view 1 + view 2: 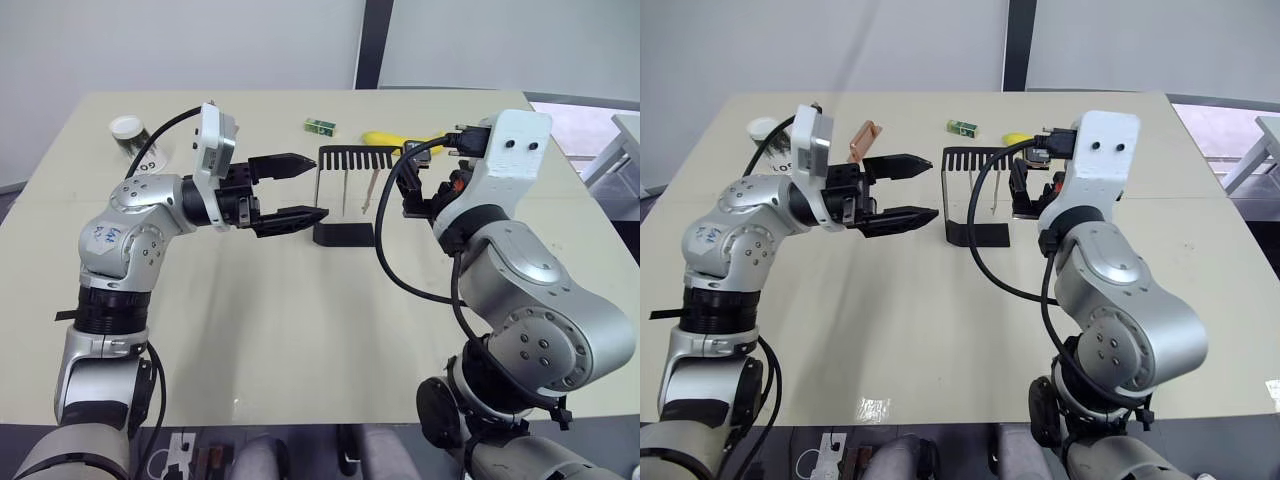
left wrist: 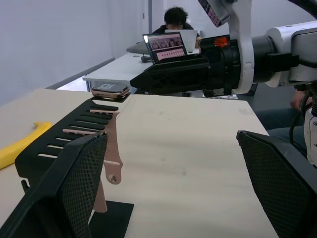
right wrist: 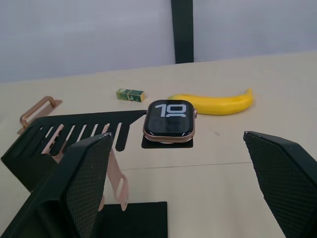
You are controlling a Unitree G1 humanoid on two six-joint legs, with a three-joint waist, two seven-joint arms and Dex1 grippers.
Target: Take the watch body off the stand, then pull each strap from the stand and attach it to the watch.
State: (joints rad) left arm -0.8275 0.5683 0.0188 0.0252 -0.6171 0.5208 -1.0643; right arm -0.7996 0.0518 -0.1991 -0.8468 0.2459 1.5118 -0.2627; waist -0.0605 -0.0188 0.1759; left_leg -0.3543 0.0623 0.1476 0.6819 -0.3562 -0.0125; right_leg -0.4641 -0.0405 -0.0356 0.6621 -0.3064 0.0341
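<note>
Far left of the table (image 1: 300, 330): a small lidded jar (image 1: 128, 130) near the back edge. Left gripper (image 1: 298, 188) points sideways at the stand (image 1: 345, 190), jaws wide apart and holding nothing, tips just short of the stand's left side. In the right eye view a copper-brown object (image 1: 864, 140) lies on the table behind the left gripper. Stand sits mid-table, foot flat, thin upright, slotted top plate pointing toward the right gripper. Both straps (image 2: 113, 153) hang through the comb slots, pinkish-tan, dangling over the foot; one shows a round hole near its lower end in the left wrist view. Watch body (image 3: 168, 120) rests on the end of the top plate, screen up and lit with "10", rose-gold rim visible, nothing touching it. Behind the stand: a small green box (image 1: 319, 126), then a yellow banana (image 3: 218, 103) lying flat, well apart from the stand. Right gripper (image 3: 183, 193) faces the stand from the right, jaws wide and empty, watch body in line between the two fingers in its wrist view but not between the tips. The left wrist view shows a person (image 2: 174, 20) seated at a laptop (image 2: 166, 47) on another table in the background.
</note>
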